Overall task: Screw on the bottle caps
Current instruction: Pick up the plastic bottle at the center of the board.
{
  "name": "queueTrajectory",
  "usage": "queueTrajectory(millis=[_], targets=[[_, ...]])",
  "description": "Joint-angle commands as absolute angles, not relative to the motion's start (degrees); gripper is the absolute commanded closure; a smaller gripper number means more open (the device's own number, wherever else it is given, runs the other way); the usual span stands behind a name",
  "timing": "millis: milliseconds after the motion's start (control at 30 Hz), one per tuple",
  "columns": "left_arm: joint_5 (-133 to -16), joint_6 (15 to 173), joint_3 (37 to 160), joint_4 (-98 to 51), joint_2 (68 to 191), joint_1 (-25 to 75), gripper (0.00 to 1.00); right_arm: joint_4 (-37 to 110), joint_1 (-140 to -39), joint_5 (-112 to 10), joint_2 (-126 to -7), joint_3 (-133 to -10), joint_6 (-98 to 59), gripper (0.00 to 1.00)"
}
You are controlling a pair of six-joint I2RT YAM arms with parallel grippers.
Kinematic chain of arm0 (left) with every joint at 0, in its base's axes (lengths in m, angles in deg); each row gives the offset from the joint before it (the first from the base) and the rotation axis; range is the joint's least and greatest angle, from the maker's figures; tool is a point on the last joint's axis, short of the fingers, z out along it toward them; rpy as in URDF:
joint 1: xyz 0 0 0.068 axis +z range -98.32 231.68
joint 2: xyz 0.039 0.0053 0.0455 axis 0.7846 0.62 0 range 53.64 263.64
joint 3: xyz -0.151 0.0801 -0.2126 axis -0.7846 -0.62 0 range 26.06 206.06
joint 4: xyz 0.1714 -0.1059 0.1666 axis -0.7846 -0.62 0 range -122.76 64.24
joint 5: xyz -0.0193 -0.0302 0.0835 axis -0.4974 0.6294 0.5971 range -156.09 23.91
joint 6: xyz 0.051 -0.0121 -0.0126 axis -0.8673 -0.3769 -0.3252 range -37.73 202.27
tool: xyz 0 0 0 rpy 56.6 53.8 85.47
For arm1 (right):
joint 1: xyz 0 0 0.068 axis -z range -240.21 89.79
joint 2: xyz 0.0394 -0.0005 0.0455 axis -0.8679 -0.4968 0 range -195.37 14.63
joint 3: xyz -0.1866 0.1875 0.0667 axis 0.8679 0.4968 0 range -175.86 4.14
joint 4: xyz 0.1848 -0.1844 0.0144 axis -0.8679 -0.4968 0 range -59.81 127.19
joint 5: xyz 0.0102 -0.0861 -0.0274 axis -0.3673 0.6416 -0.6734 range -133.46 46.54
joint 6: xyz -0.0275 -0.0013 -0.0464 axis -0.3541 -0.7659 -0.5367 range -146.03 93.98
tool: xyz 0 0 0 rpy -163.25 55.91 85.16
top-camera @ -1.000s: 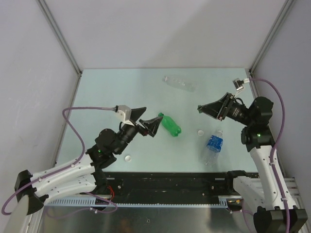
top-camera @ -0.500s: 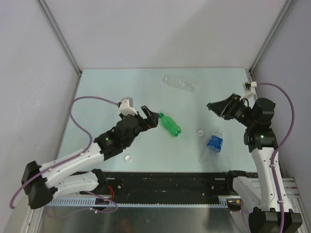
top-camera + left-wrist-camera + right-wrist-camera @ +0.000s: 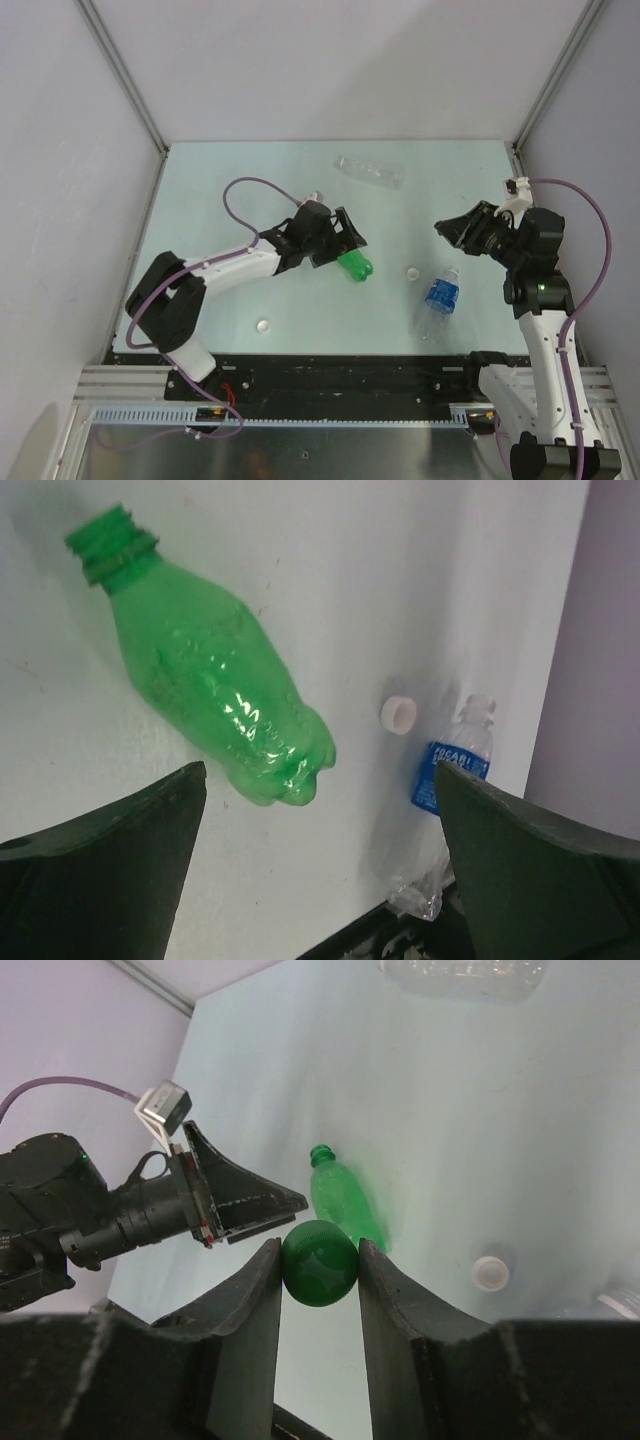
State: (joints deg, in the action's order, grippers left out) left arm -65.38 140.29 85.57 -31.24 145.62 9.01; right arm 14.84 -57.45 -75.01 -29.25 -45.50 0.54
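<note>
Left gripper [image 3: 318, 768]: is hovering over the green bottle [image 3: 210, 680], jaws spread wide, gripping nothing.
Right gripper [image 3: 318, 1250]: is pinching the green cap [image 3: 320, 1265] between both fingers, up in the air, well right of the green bottle.
Green bottle: is lying on its side, neck bare.
White cap [image 3: 398, 713]: is sitting between the green bottle and the blue-label bottle [image 3: 452, 770].

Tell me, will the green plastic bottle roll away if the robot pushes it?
Probably: the translucent green plastic bottle lies on its side, and its round body would likely roll sideways. It looks empty and uncapped, so probably light and a bit squashy.
</note>
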Motion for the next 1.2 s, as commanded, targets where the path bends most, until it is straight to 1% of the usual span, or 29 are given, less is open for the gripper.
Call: queueTrajectory(millis=[0,200,367,667,867,1000,1167], targets=[[-70.9,145.8,85.9,-31.6,148.2,9.0,0.01,13.0,-57.1,-72.6,-29.3,-48.4,-2.1,0.69],[-68.1,146.9,82.9,-31.8,147.6,8.5,0.02,12.9,-57.1,-71.9,-29.9,-48.4,-2.3,0.68],[-68.9,146.4,85.2,-31.9,151.2,8.5,0.04,12.7,-57.1,-72.3,-30.5,-48.4,-2.3,0.68],[-69.0,144.7,91.3,-31.9,158.8,8.5,0.15,11.9,-57.1,-71.9,-30.5,-48.4,-2.6,0.68],[-67.7,141.9,92.3,-31.8,159.8,8.4,0.26,11.4,-57.1,-71.3,-30.4,-48.4,-2.8,0.68],[-68.9,136.9,95.1,-32.6,161.7,8.4,0.28,11.4,-57.1,-71.3,-30.3,-48.4,-2.8,0.68],[-69.7,132.8,98.9,-37.3,164.8,8.1,0.29,11.4,-57.1,-71.1,-29.8,-48.4,-2.9,0.68]])
